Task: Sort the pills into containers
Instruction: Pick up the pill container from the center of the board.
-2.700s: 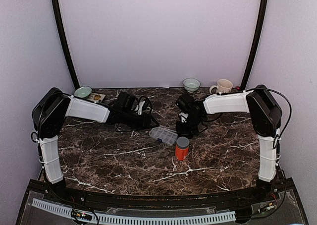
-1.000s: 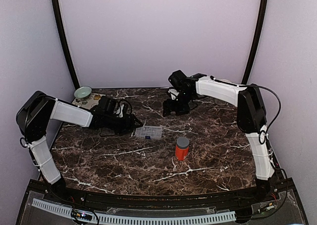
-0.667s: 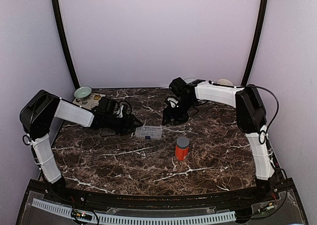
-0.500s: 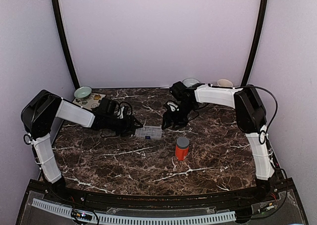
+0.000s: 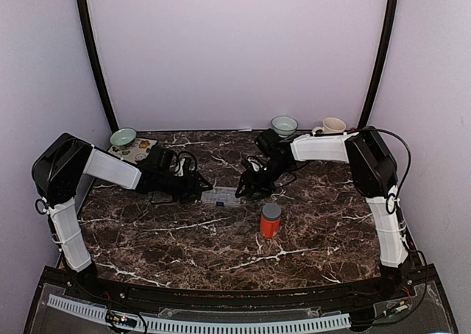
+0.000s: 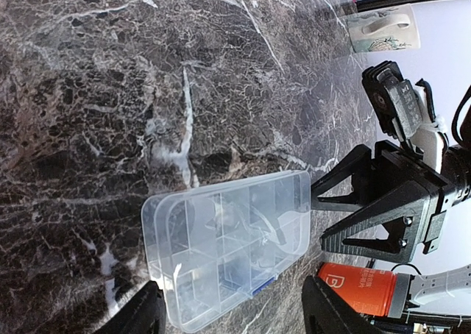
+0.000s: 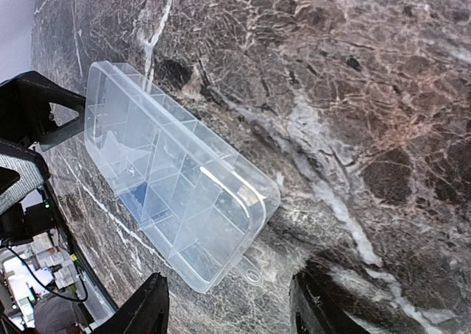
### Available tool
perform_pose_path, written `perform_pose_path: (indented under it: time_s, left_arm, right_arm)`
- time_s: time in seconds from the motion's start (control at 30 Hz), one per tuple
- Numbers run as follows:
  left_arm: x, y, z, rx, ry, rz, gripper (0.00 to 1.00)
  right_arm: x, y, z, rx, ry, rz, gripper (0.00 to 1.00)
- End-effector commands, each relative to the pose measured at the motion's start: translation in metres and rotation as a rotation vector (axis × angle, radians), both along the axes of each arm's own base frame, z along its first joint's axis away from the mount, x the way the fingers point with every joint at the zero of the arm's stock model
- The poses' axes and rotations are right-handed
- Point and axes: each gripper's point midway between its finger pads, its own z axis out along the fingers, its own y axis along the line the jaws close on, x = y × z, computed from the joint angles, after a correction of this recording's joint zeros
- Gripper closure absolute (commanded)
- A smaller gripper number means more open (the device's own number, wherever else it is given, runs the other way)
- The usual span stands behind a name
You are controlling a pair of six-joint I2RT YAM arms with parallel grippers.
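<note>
Seen from above, the organiser box (image 5: 221, 196) lies flat mid-table on the dark marble table (image 5: 162, 238), in the same spot as a second ago. A couple of seconds before that it sat slanted, closer to the orange bottle (image 5: 271, 221). The left gripper (image 5: 197, 190) is still low at the box's left end. The right gripper (image 5: 243, 189), which a second ago was raised towards the back wall, has come down to the box's right end. With that arm lower, the pale bowl (image 5: 284, 124) and the mug (image 5: 333, 126) at the back are in sight again.

From the left wrist, the organiser box (image 6: 228, 246) lies with its near end between the left gripper (image 6: 234, 297) fingers (image 6: 143, 312), which stand apart and do not clamp it. The right gripper (image 6: 324, 216) faces it from the far end, fingers spread, tips just at the box; whether they touch I cannot tell. The orange bottle (image 6: 357, 288) stands just beyond.

From the right wrist, the organiser box (image 7: 176, 201) runs away diagonally. Its hang-loop end is just ahead of the right gripper (image 7: 228, 297), whose fingers (image 7: 151, 308) are apart and off the plastic. The left gripper (image 7: 37, 106) sits at the far end
</note>
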Motion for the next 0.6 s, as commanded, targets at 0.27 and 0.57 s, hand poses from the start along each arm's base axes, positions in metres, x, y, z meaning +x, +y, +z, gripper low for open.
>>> perform_pose_path:
  time_s: [0.27, 0.57]
  left_arm:
    - [-0.006, 0.0, -0.0016, -0.026, 0.016, -0.01, 0.35]
    - [-0.0096, 0.0012, -0.0036, -0.026, 0.021, -0.013, 0.36]
  right_arm:
    - [-0.0014, 0.0054, 0.0015, 0.079, 0.042, -0.033, 0.58]
    - [0.0015, 0.0044, -0.0016, 0.128, 0.072, -0.078, 0.69]
